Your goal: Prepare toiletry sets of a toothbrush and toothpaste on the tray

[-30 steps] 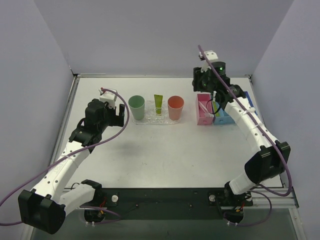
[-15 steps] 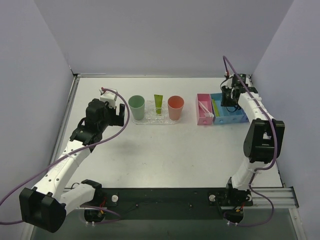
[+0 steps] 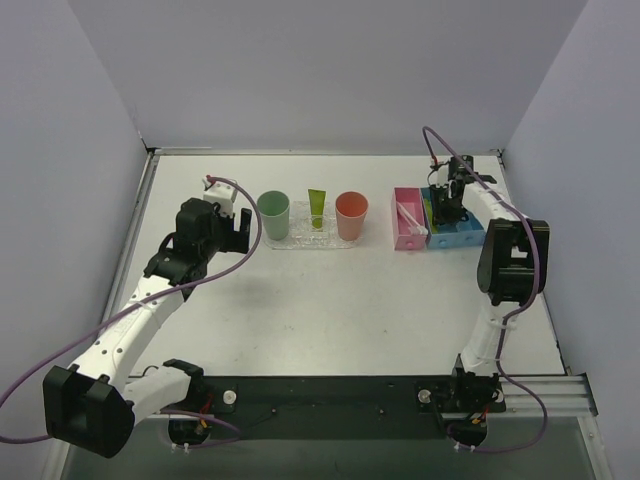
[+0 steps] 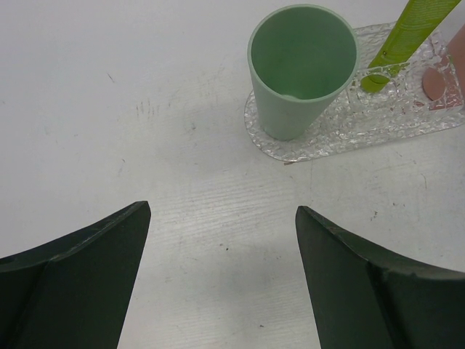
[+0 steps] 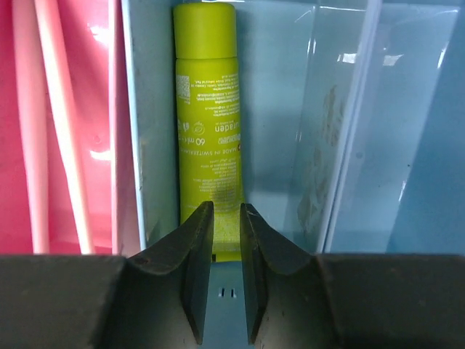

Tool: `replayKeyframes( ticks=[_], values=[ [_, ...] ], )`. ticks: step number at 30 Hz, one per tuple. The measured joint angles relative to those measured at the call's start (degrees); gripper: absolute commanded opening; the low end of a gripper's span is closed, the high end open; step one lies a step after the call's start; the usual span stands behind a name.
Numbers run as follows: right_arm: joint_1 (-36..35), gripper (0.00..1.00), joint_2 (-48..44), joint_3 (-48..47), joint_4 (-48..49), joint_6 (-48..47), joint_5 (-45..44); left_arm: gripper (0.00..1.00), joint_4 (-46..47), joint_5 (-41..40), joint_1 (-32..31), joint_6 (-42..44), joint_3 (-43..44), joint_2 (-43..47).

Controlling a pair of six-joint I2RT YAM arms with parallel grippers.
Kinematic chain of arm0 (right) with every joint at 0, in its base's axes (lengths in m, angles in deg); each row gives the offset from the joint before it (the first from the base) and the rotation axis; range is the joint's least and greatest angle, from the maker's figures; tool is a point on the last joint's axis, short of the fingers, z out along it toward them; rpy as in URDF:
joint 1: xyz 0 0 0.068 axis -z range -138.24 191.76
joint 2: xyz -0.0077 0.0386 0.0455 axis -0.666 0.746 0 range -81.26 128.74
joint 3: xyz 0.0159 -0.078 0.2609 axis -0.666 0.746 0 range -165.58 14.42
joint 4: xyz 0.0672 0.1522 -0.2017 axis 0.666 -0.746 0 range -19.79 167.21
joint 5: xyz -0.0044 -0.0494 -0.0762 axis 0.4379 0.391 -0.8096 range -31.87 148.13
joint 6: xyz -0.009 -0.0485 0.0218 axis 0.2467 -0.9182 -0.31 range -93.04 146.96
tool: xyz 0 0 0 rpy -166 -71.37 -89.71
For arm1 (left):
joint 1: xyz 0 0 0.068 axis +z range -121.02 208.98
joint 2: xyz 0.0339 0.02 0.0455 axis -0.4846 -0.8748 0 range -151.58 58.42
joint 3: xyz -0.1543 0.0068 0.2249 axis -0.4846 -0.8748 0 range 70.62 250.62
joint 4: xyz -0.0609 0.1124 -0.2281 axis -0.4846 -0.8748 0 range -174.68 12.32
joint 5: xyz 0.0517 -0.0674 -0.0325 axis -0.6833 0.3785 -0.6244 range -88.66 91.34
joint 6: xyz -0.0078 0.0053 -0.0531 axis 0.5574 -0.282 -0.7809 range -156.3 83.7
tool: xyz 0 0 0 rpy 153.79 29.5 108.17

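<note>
The clear tray (image 3: 300, 240) holds a green cup (image 3: 273, 214), a lime-green tube (image 3: 317, 207) and a salmon cup (image 3: 351, 214). It also shows in the left wrist view (image 4: 341, 131). My left gripper (image 3: 240, 231) is open and empty just left of the tray (image 4: 221, 211). My right gripper (image 3: 446, 206) is low over the blue bin (image 3: 460, 232). Its jaws (image 5: 227, 207) stand a narrow gap apart, just above the crimped end of a lime-green tube (image 5: 207, 109) lying flat in the bin, with nothing between them. Pale pink toothbrushes (image 5: 62, 123) lie in the pink bin (image 3: 406, 235).
The pink and blue bins stand side by side right of the tray. Blue bin dividers (image 5: 349, 123) rise close to the right of my right fingers. Grey walls enclose the table on three sides.
My right arm swung from high behind the bins out to the right, then came down into the blue bin over the tube. My left arm has barely moved.
</note>
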Motion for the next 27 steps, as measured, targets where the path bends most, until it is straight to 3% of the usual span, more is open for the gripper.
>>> replayKeyframes(
  ticks=[8,13,27],
  values=[
    [-0.44,0.39,3.85,-1.92,-0.24,-1.53,-0.57,0.92,-0.02,-0.02,0.09,0.17,0.0,-0.11],
    [-0.46,0.41,3.91,-3.89,0.48,-1.05,0.39,0.92,0.0,-0.02,0.09,0.42,0.0,-0.11],
    [-0.7,0.22,7.37,-6.93,-1.42,-1.25,-1.51,0.92,0.0,-0.02,0.09,0.44,0.0,-0.02]
  ],
)
